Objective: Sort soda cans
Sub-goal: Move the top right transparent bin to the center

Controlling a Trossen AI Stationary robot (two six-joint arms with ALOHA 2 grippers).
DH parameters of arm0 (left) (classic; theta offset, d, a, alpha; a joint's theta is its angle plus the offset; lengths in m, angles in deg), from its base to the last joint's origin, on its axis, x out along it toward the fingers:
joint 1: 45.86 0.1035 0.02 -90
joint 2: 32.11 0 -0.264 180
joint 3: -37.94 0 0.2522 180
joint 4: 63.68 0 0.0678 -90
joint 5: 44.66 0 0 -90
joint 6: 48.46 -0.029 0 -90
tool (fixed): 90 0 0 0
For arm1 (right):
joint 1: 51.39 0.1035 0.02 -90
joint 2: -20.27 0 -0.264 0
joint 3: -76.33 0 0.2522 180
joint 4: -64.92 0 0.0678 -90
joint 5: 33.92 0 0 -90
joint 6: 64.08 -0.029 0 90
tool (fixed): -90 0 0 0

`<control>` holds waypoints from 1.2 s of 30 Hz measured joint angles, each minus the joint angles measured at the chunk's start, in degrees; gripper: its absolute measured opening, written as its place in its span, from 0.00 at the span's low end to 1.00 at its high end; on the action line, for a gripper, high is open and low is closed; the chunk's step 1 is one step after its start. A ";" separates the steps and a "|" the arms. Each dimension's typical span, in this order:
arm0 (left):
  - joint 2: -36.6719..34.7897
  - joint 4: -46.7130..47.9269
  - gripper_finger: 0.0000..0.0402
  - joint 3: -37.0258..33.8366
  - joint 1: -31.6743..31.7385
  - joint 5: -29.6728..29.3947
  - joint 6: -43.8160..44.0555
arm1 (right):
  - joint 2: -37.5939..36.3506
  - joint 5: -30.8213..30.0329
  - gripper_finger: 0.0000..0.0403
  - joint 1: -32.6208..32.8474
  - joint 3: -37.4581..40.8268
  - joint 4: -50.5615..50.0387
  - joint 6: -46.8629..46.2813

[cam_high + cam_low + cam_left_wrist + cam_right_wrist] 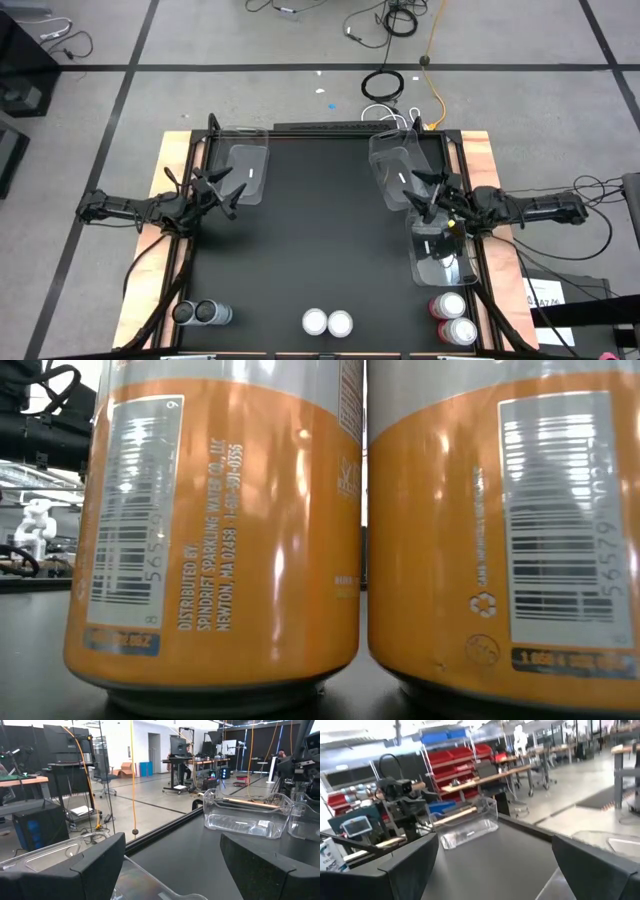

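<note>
Left gripper [222,190]: open, holds nothing, left edge.
Right gripper [428,203]: open, holds nothing, right edge.
Risk: your cans [327,322] touch; grabbing one may tip its twin.

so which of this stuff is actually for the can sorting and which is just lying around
For the job:
- dark grey cans
- orange cans
- red cans
- three clear bins

Just lying about:
- coiled cables on the floor beyond the table
- paper sheet beside the table

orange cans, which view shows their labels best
The low view: the two orange cans fill it, barcodes and print readable. The high view shows only their silver tops at the table's near edge. Neither wrist view shows them.
</note>
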 joint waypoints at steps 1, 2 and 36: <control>0.00 -0.01 0.84 0.01 -0.01 0.00 0.02 | 1.54 0.02 0.95 0.00 -1.28 -0.82 -0.86; 0.00 -0.01 0.84 0.02 0.00 0.00 0.02 | 3.22 0.02 0.95 0.00 -2.75 -1.79 -1.43; 0.00 0.00 0.84 0.02 0.00 0.00 0.01 | 55.06 3.81 0.94 -13.02 -38.39 -31.15 -19.41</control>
